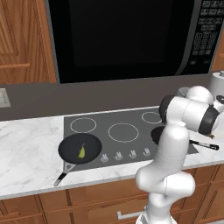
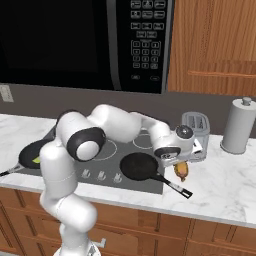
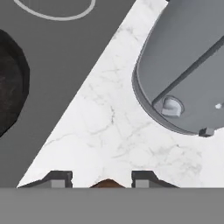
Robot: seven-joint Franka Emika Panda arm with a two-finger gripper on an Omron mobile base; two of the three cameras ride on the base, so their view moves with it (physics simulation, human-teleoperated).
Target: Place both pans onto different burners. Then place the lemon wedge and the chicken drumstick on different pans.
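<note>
One black pan [image 1: 80, 148] sits on the front left corner of the cooktop [image 1: 131, 118] with the yellow-green lemon wedge [image 1: 82, 151] lying in it. The second pan [image 2: 139, 166] rests on the cooktop's front right, handle pointing out over the counter. My gripper [image 2: 180, 165] hovers just right of that pan, above the marble, open around the golden-brown chicken drumstick [image 2: 182, 171]. In the hand view a brown sliver of the drumstick [image 3: 106, 183] shows between the fingertips [image 3: 59, 178], with the pan's edge [image 3: 11, 96] at the left.
A grey toaster [image 2: 195, 128] stands right behind the gripper. A paper towel roll [image 2: 240, 126] is farther right. White burner rings [image 1: 123, 132] lie bare at the cooktop's middle and back. A black microwave [image 1: 122, 35] hangs overhead. Silver knobs [image 1: 124, 155] line the cooktop's front edge.
</note>
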